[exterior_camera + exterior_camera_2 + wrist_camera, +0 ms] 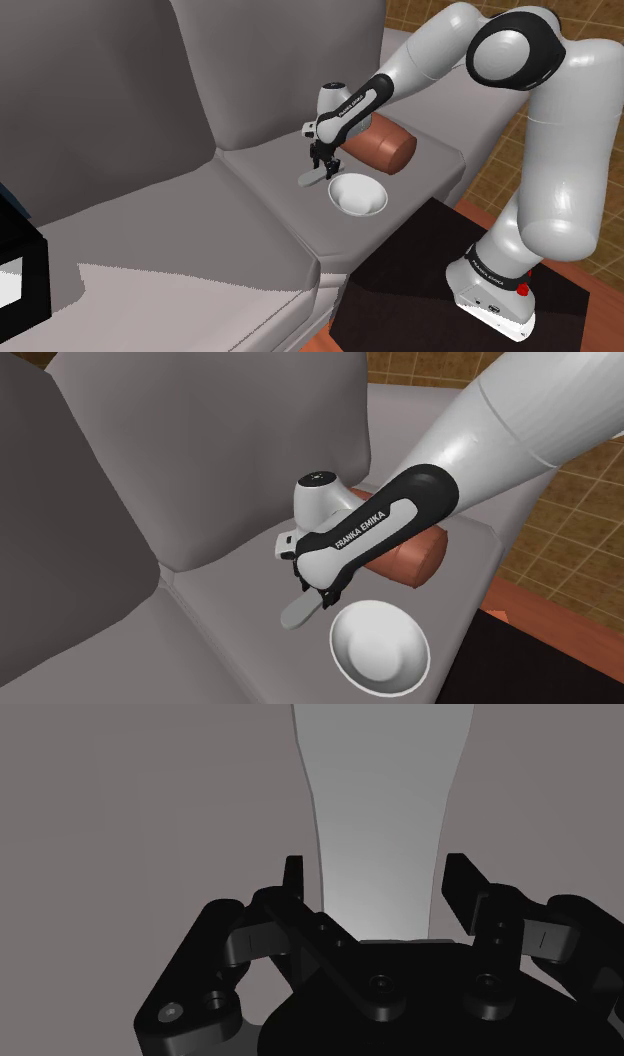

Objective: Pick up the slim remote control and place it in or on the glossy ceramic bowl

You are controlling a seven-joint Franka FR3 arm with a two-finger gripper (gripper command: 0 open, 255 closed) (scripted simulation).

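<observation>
A slim, pale grey remote control [308,181] [297,614] lies flat on the grey sofa seat, just left of the bowl in the shoulder view. My gripper [322,165] [318,597] points straight down onto it. In the wrist view the remote [380,824] runs away from the hand, and my gripper [376,879] is open around its narrow waist, one black finger beside each long edge. The glossy white bowl [358,195] [380,647] stands empty on the same cushion, a short way from the gripper.
A brown cylindrical bolster [385,148] [410,562] lies behind the bowl, under my forearm. The sofa backrest [250,70] rises close behind. A black box [20,260] sits at the shoulder view's far left. The dark stand [430,270] borders the sofa's edge.
</observation>
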